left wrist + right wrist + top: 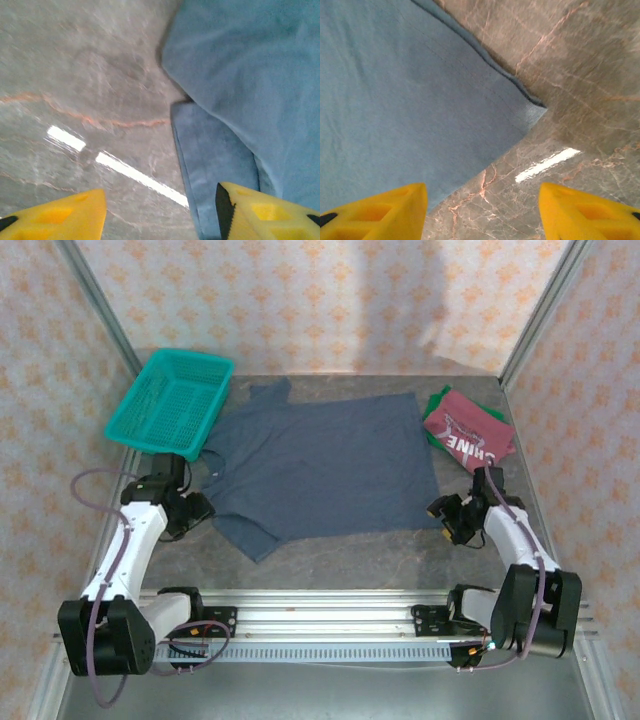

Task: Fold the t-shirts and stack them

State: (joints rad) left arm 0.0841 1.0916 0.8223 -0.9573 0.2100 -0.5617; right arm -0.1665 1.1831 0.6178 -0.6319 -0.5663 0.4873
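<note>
Slate-blue t-shirt (325,465) lies flat on the table (340,565). Teal basket (170,402), mesh floor in full sight, sits just beside its far-left sleeve. Red t-shirt (470,432), folded atop the green t-shirt (437,403), lies near its far-right corner. My left pincer (160,190) gapes across its near-left sleeve hem. My right pincer (482,185) gapes across its near-right hem. Wrist views resolve stitching that the top view blurs.

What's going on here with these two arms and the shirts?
A slate-blue t-shirt lies spread flat on the table. The left end effector is open by its near sleeve, and the right end effector is open over its near hem corner; neither grips cloth. A folded dark red t-shirt lies on a green t-shirt at the far right.
</note>
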